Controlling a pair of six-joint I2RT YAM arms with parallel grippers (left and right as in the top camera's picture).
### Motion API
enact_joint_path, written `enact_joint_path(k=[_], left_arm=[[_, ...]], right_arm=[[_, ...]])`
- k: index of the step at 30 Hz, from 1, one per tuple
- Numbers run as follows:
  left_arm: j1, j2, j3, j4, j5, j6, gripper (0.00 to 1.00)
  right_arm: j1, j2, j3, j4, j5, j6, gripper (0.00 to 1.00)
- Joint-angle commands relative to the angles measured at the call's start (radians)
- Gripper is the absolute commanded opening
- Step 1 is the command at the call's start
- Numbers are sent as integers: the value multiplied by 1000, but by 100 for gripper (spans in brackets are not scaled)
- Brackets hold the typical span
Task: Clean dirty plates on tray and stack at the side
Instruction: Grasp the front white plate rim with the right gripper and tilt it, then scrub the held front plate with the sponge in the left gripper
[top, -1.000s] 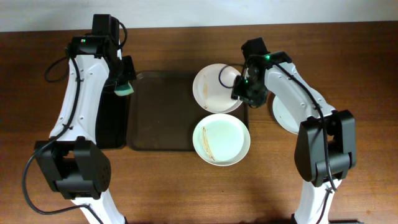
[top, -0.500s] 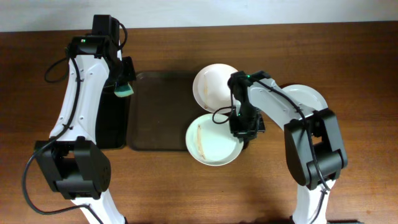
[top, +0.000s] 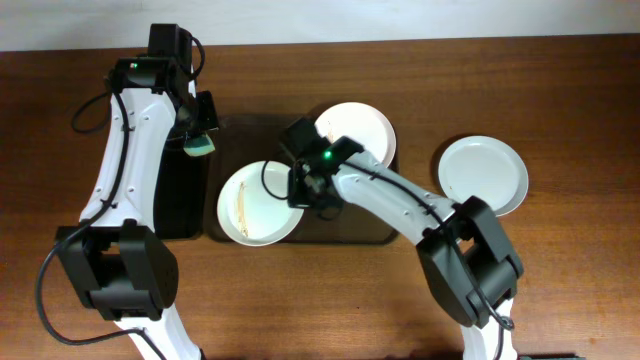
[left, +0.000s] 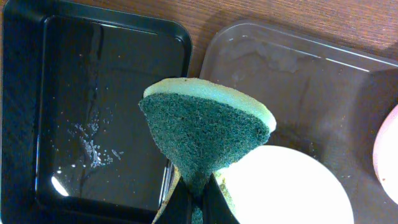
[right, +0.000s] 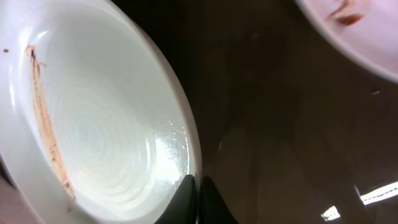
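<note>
Left pincer (left: 193, 202): closed, gripping a green sponge (left: 205, 134) by its folded lower end and hanging over the black tray (top: 183, 195), beside the left rim of the tray (top: 350, 222). Right pincer (right: 194, 186): closed, pinching the right rim of the streaked plate (top: 255, 203). Streaked plate: lying in the near-left part of the tray and showing a thin brown line along one side. Second plate (top: 358, 128): sitting at the tray's far-right corner and showing a small reddish-brown smear in the right wrist view. Third plate (top: 483, 175): lying on the tabletop (top: 560, 280), right of the tray and well apart from the others.
</note>
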Motion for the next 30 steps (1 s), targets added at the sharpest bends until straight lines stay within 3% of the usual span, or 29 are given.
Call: enact_joint_path(k=[1, 2, 4, 10, 11, 13, 19, 21, 22, 27, 28, 30], left_arm=[[-1, 11, -2, -5, 8, -13, 1], [-1, 11, -2, -5, 8, -13, 0], [-1, 11, -2, -5, 8, -13, 1], [-1, 11, -2, -11, 8, -13, 1], [-1, 11, -2, -12, 8, -13, 1], [-1, 11, -2, -12, 8, -13, 1], [-1, 11, -2, -14, 8, -13, 0], [-1, 11, -2, -24, 8, -13, 0], [-1, 11, -2, -24, 8, -13, 0], [-1, 11, -2, -65, 11, -12, 1], [-1, 11, -2, -68, 72, 30, 0], [-1, 11, -2, -72, 114, 48, 1]], right_arm=[[55, -2, 11, -8, 92, 40, 22], [53, -2, 11, -6, 102, 20, 56], [36, 1, 11, 26, 102, 20, 61], [11, 79, 11, 87, 14, 21, 43], [11, 80, 11, 84, 14, 21, 37], [9, 81, 11, 88, 15, 21, 4], [-20, 81, 11, 133, 71, 105, 4], [-20, 81, 11, 131, 71, 105, 27], [-20, 81, 11, 129, 71, 104, 33], [-26, 107, -11, 170, 42, 104, 18], [-27, 118, -11, 175, 35, 105, 6], [-42, 131, -11, 175, -6, 105, 4]])
